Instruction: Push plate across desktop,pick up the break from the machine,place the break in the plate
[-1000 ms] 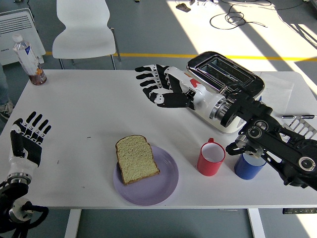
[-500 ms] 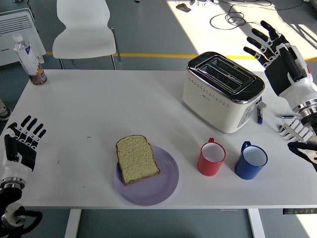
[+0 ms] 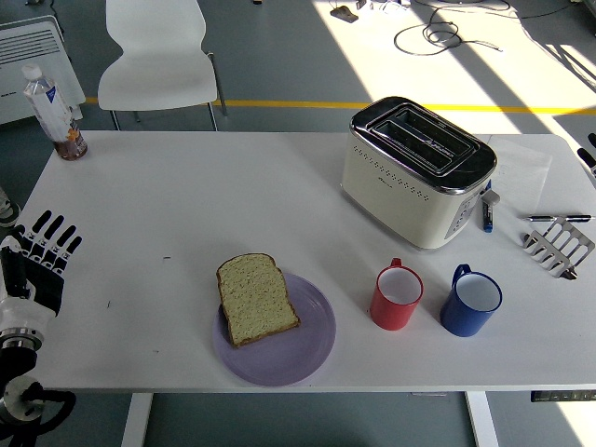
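A slice of bread point(image 3: 255, 299) lies on the lilac plate point(image 3: 312, 349) near the table's front edge, overhanging the plate's left rim a little. The cream and chrome toaster point(image 3: 416, 171) stands at the back right with empty slots. My left hand point(image 3: 39, 259) hovers at the table's left edge, fingers spread and holding nothing. Of my right hand only a dark sliver point(image 3: 590, 153) shows at the picture's right edge.
A red mug point(image 3: 397, 298) and a blue mug point(image 3: 472, 303) stand right of the plate. A metal toast rack point(image 3: 560, 247), a pen point(image 3: 557, 218) and a small marker point(image 3: 487, 212) lie at the right. A bottle point(image 3: 51, 105) stands at the back left corner.
My right arm has swung from over the table beside the toaster, up and out to the right, almost leaving the picture. The left hand drifted slightly left. Bread and plate stayed put.
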Tool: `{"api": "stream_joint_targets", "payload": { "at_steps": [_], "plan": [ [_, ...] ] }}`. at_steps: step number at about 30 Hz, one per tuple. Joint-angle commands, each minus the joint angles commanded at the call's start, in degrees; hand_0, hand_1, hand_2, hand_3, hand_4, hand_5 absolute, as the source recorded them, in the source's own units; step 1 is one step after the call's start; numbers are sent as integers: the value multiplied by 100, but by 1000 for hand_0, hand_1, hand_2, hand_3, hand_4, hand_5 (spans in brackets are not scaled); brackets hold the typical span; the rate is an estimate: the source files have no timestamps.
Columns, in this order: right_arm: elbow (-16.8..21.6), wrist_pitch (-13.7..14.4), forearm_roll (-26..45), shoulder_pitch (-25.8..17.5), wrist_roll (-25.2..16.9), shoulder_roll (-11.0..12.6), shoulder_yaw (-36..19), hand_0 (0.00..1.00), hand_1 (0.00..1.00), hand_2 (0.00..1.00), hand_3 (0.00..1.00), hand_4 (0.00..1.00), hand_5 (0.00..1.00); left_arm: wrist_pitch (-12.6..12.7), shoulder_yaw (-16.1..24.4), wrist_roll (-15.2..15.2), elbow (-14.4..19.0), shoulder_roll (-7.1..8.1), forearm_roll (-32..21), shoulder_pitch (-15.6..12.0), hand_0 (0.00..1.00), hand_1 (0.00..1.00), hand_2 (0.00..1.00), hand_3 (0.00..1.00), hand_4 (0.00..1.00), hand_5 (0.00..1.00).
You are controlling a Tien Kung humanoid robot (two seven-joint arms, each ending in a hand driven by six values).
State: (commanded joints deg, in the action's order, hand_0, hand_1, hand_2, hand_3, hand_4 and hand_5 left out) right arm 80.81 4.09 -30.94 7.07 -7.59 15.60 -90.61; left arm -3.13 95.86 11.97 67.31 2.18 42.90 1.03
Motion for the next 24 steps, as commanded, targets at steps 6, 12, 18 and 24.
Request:
{"api": "stream_joint_targets", "payload": {
  "at_steps": [6, 12, 18, 24],
  "plan": [
    [-9, -24, -49, -199, 16, -71, -213, 830, 801, 827, 830, 566, 673, -8, -31, -51, 27, -5, 8, -47, 793, 794, 841, 788, 449, 998],
    [12, -26, -65, -252, -5, -119, -389, 830, 804, 828, 829, 567, 676, -16, 8, -62, 27, -78, 31, -60, 794, 795, 842, 790, 452, 998],
    [-40, -15, -62, -254, -18, -169, -424, 831, 805, 837, 832, 569, 678, -9, 30, -72, 20, -94, 34, -37, 795, 796, 842, 791, 454, 998],
    [-102, -27, -77, -222, -17, -195, -421, 840, 811, 845, 835, 572, 672, -4, 32, -80, 18, -80, 27, 17, 795, 797, 843, 792, 458, 998]
  ]
}}
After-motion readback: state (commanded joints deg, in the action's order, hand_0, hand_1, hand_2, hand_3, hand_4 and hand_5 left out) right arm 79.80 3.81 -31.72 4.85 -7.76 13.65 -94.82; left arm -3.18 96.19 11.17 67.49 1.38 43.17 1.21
